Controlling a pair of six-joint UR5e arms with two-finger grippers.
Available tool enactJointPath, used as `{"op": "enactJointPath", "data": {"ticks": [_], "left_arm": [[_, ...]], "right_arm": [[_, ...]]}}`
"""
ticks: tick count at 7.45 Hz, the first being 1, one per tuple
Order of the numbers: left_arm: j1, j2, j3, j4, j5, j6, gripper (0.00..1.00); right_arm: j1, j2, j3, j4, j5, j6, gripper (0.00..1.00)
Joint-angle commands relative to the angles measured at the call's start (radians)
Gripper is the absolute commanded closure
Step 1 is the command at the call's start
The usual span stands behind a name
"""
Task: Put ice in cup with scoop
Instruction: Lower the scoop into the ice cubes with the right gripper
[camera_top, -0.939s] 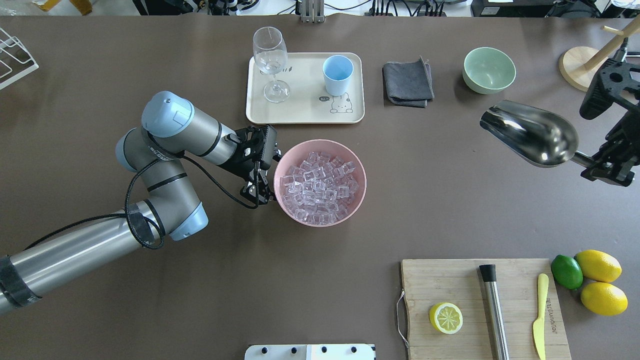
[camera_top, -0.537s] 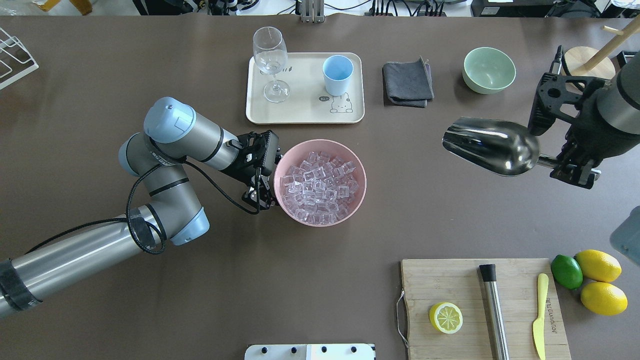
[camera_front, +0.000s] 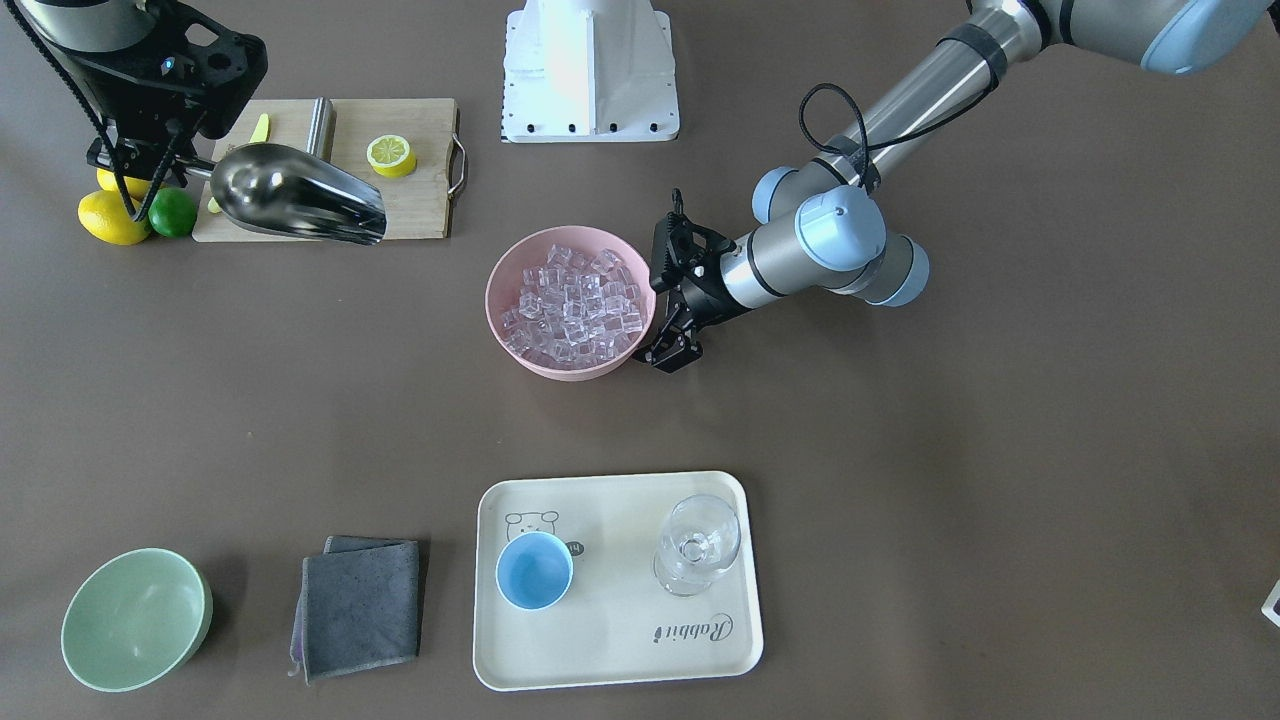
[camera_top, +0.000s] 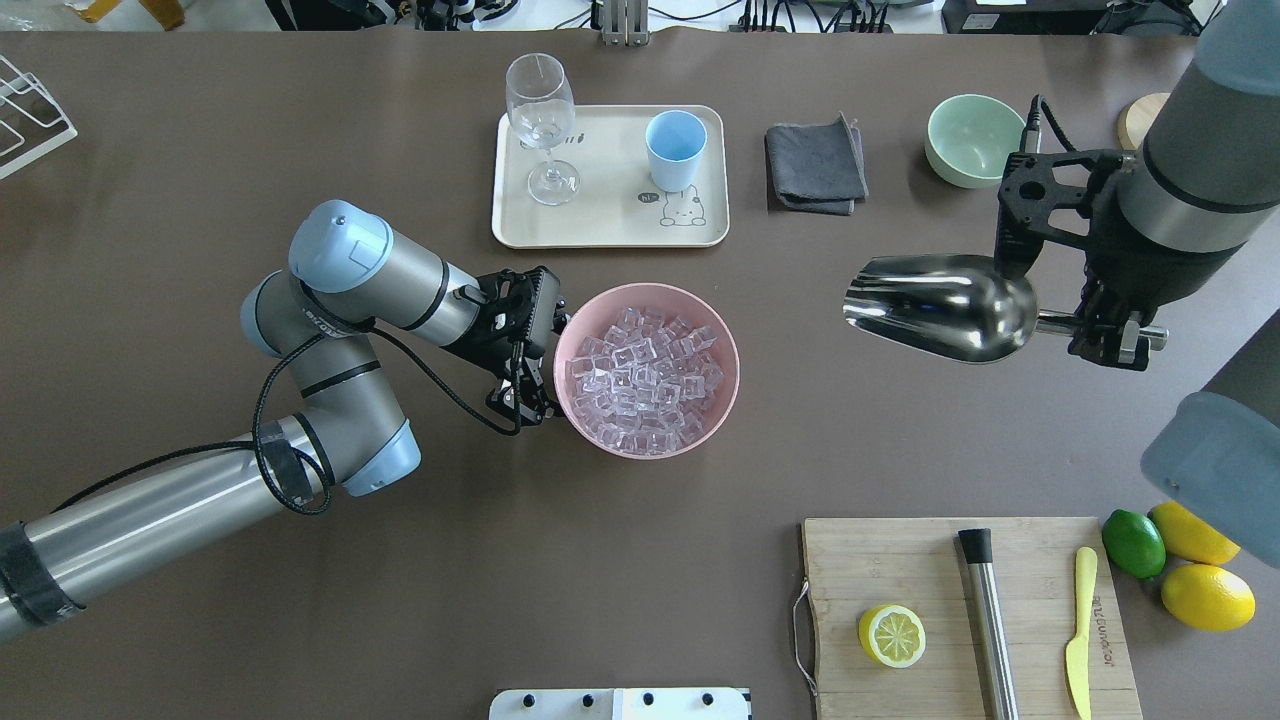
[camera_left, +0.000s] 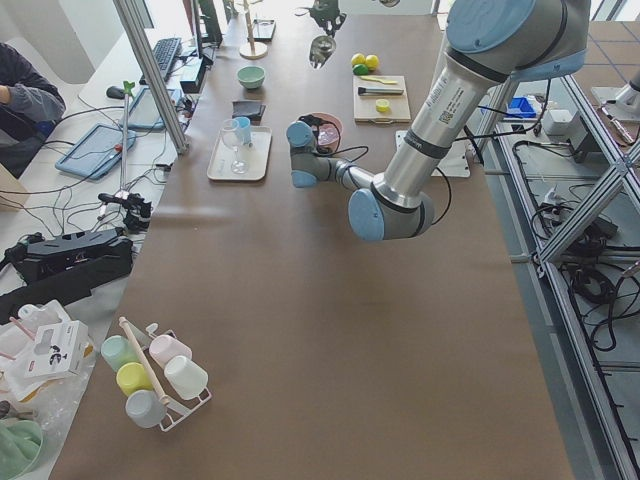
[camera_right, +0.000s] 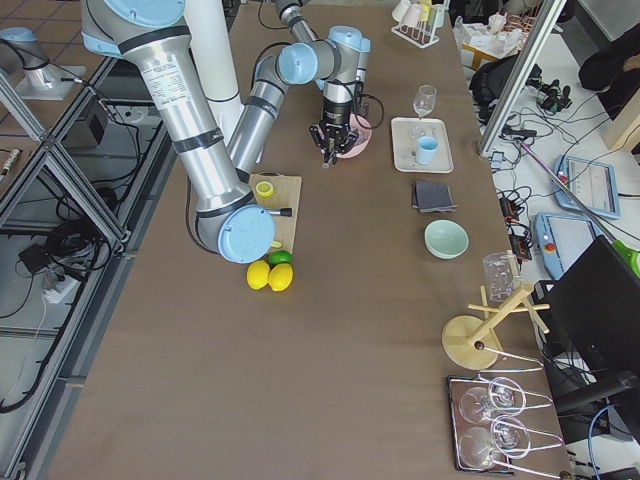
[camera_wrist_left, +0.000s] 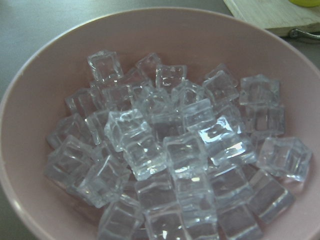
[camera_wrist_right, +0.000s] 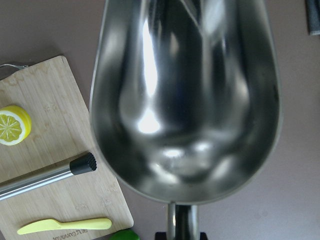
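The shiny stainless-steel scoop (camera_top: 940, 305) with its rounded open trough has travelled leftward over the table toward the ice bowl. It is carried by the right gripper (camera_top: 1103, 335), whose fingers are clamped on the short cylindrical handle. The bowl itself has nudged slightly rightward. Nearest the robot lies a bamboo cutting board (camera_top: 900, 560) bearing a lemon half (camera_top: 891, 635), a straight steel cylinder with a black end (camera_top: 988, 620) and a yellow plastic knife (camera_top: 1080, 640), with two whole lemons (camera_top: 1207, 597) and a lime (camera_top: 1133, 543) beside it. At mid-table the round pink bowl (camera_top: 728, 400) holds the ice (camera_top: 645, 375), a heap of small clear glassy cubes. The left gripper (camera_top: 520, 385) sits against the bowl's left rim; whether its fingers pinch the rim cannot be told. The scoop hangs empty, mouth facing the bowl, well apart from it. To do this well it likely needs to tip mouth-down, slide in shallowly from the right and take few cubes, since the target is narrow. Farther off, the small light-blue handleless cup (camera_top: 675, 150) stands empty on a cream tray (camera_top: 600, 225) beside a clear stemmed glass (camera_top: 541, 110), then a folded grey cloth (camera_top: 815, 165) and a pale green bowl (camera_top: 977, 140). The table (camera_top: 300, 600) is matte brown; past its far edge runs a side desk (camera_left: 60, 195) strewn with cables.
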Motion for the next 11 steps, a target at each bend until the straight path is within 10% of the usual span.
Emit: {"op": "enactJointPath", "data": {"ticks": [1, 11], "left_arm": [[0.004, 0.000, -0.001, -0.002, 0.000, -0.001, 0.01], [0.004, 0.003, -0.004, -0.002, 0.000, 0.001, 0.01]], "right_arm": [[-0.010, 0.088, -0.011, -0.197, -0.024, -0.119, 1.00], [-0.201, 0.468, -0.488, -0.297, -0.237, -0.090, 1.00]]}}
